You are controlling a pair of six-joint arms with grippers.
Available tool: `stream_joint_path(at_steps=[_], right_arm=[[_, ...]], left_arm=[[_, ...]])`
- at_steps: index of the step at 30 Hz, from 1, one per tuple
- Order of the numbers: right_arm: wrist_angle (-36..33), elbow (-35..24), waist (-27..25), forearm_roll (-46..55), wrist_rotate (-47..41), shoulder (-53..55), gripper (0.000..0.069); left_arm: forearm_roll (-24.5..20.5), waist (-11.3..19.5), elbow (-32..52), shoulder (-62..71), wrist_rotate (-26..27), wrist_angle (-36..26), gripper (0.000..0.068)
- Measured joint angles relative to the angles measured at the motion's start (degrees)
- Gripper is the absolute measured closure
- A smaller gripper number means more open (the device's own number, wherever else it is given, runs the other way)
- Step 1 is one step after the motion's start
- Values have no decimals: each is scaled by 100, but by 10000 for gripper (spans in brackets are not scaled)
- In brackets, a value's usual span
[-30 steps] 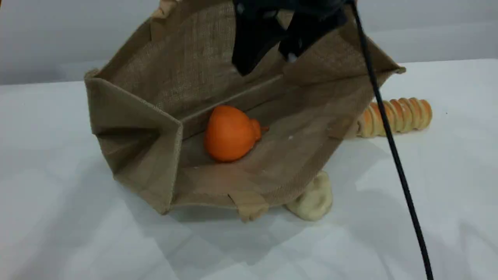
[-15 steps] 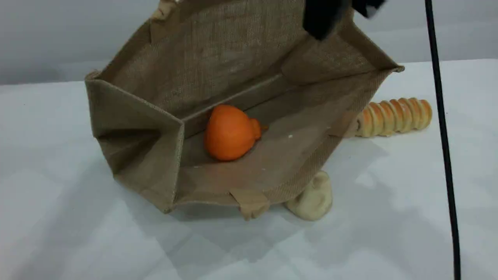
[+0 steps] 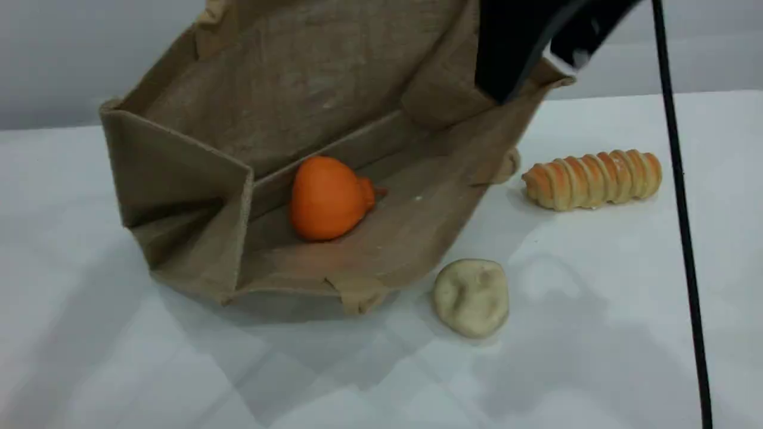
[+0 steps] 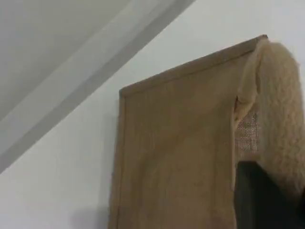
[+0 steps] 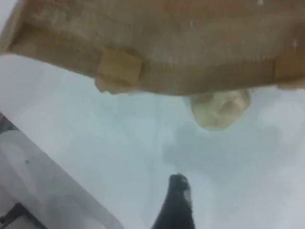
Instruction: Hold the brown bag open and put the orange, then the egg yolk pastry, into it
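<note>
Now the brown bag (image 3: 286, 113) lies tipped on its side on the white tabletop (image 3: 596, 369), mouth gaping toward the near side. Inside sits the orange (image 3: 326, 198), resting on the lower wall against the fold. Up top, the left hand (image 4: 267, 200) is pinched tight on the bag's padded handle (image 4: 279, 109). Over at the far right, the right hand (image 3: 536, 47) hangs spread wide, gripping nothing. Just beside the bag's near right edge sits the egg yolk pastry (image 3: 471, 297), and farther right the ridged bread roll (image 3: 593, 179).

brown bag (image 3: 310, 101): top rim cut off at 12 o'clock | right claw (image 3: 524, 53): blurred, upper part cropped | left claw (image 4: 267, 195): only dark tip shows
</note>
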State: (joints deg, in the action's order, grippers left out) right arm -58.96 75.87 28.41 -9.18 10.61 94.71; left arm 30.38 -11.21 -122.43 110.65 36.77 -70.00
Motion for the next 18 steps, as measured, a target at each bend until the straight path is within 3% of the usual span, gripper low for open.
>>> stream_joint_path(at_steps=[9,18], right_arm=[[738,-249,0,-216,6,727,130],[1420,-249,0,-198,34,1827,130]], left_arm=[[19,360,0,0,-132,0,601],[299,367,0,0,-112,0,601]])
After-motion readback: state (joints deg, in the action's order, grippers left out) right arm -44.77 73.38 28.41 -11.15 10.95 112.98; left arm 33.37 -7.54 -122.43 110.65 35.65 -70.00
